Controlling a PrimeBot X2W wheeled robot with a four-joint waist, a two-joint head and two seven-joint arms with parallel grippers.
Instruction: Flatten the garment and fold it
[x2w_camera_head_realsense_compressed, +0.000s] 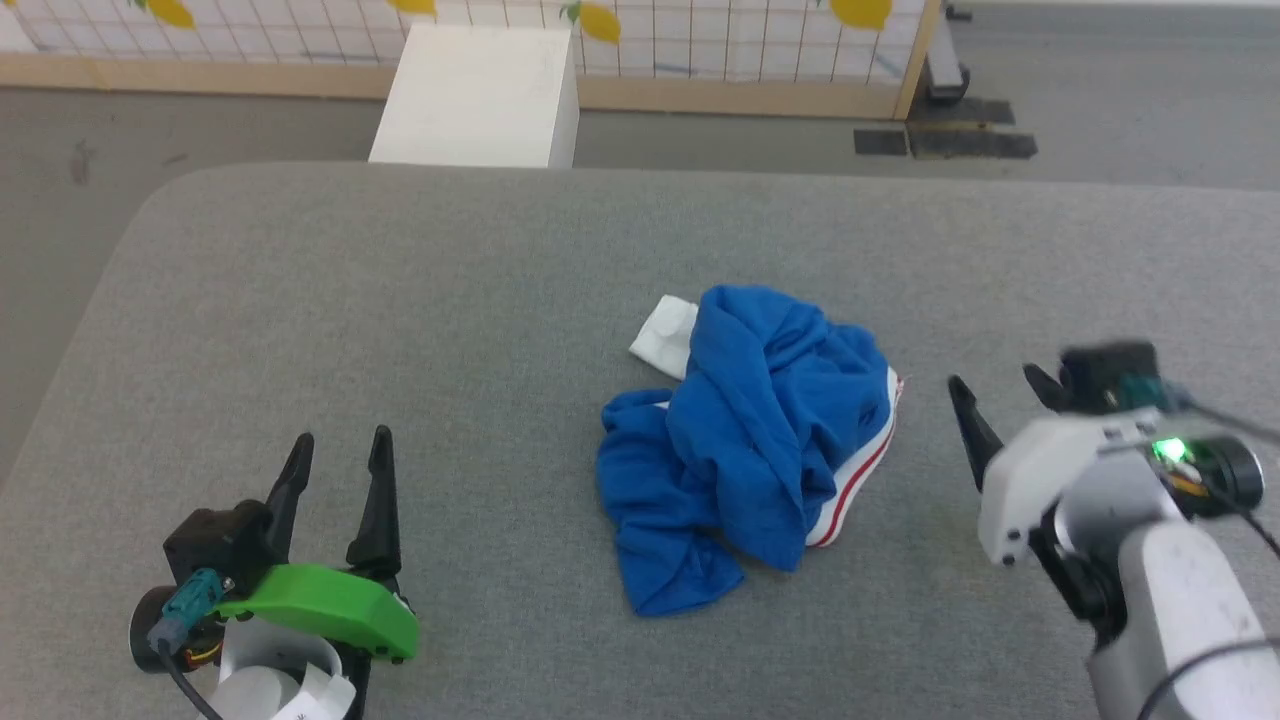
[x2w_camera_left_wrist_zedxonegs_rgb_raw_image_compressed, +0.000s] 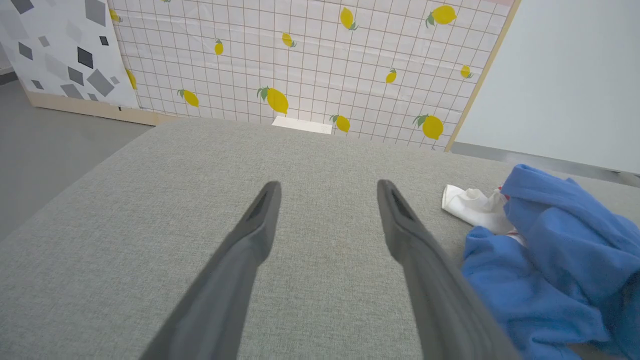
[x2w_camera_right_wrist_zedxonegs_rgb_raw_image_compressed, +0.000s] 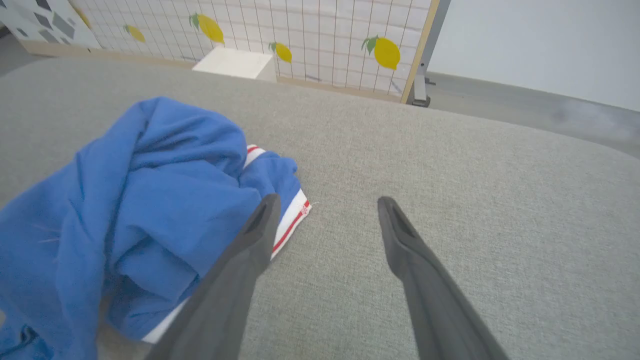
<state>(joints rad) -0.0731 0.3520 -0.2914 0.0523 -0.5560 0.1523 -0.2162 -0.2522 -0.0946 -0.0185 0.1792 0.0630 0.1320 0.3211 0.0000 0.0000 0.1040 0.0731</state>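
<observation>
The garment (x2w_camera_head_realsense_compressed: 745, 440) lies crumpled in a heap near the middle of the grey padded table (x2w_camera_head_realsense_compressed: 400, 300): royal-blue cloth, a white sleeve poking out at its far left, red-and-white striped trim along its right edge. In the left wrist view the garment (x2w_camera_left_wrist_zedxonegs_rgb_raw_image_compressed: 555, 260) sits to the right of my fingers. In the right wrist view the garment (x2w_camera_right_wrist_zedxonegs_rgb_raw_image_compressed: 135, 210) spreads at the left, its striped trim just beyond my left fingertip. My left gripper (x2w_camera_head_realsense_compressed: 342, 440) stands open at the lower left, well clear of the cloth. My right gripper (x2w_camera_head_realsense_compressed: 995, 385) is open just right of the heap, holding nothing.
A white box (x2w_camera_head_realsense_compressed: 480, 95) stands on the floor beyond the table's far edge. A lemon-patterned tiled partition (x2w_camera_head_realsense_compressed: 700, 30) with a wooden base runs behind it. Bare grey table surface surrounds the heap on all sides.
</observation>
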